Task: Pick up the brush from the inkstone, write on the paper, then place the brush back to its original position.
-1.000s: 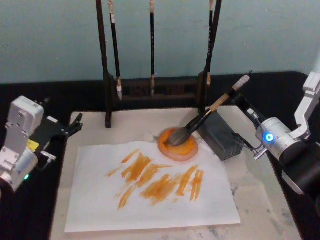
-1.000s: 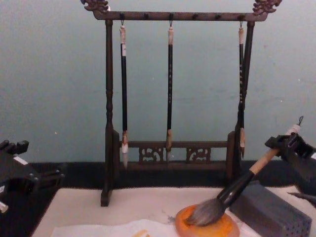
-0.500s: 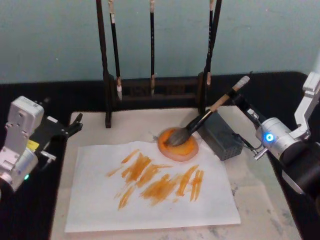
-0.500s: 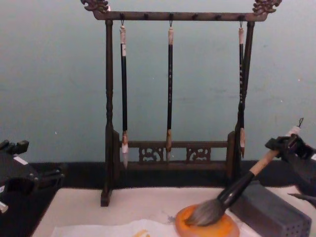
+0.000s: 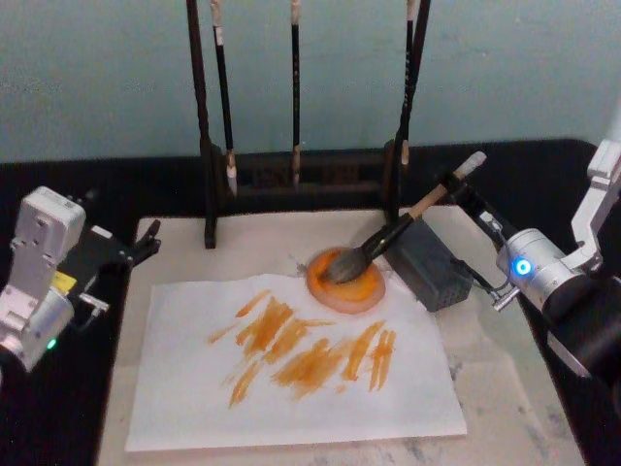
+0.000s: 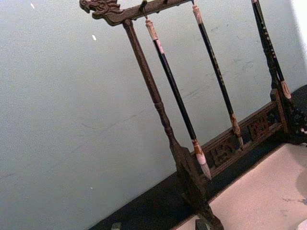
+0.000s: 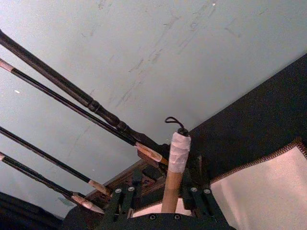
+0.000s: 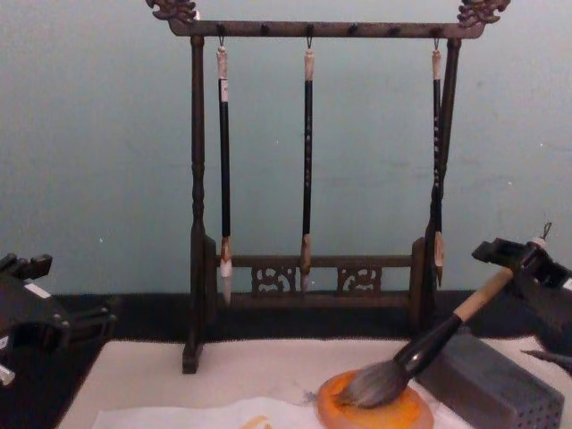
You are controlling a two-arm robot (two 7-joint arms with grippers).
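At the far left of the head view, the left end effector [image 5: 146, 243] hangs over the dark edge of the worktop [image 5: 505, 408], beside the beige mat's [image 5: 272, 243] corner and well apart from the task's things; its fingers are apart. Just right of it lies the paper [image 5: 194, 388], a white sheet on the mat covered in a scatter of slanting orange strokes [image 5: 301, 354]. Behind the mat stands a dark wooden rack [image 8: 308, 29] with three thin brushes [image 8: 307, 161] hanging from its top bar. Touching the paper's far edge, right of centre, sits the inkstone [image 5: 347, 283] — a round orange dish. The brush [image 5: 388, 236] rests tilted, its grey bristles [image 8: 374, 385] down on the inkstone and its handle rising up and to the right, passing over the grey block [image 5: 432, 264] that sits just beside the dish. At the handle's upper part, below the white wrapped end [image 7: 176, 151], the right end effector [image 5: 459, 190] is opening around the brush — the wrist view shows the tan shaft between dark fingers [image 7: 194, 196] on either side, the small black loop [image 7: 173, 121] sticking out beyond. The right arm [image 5: 543, 277] reaches in from the right edge.
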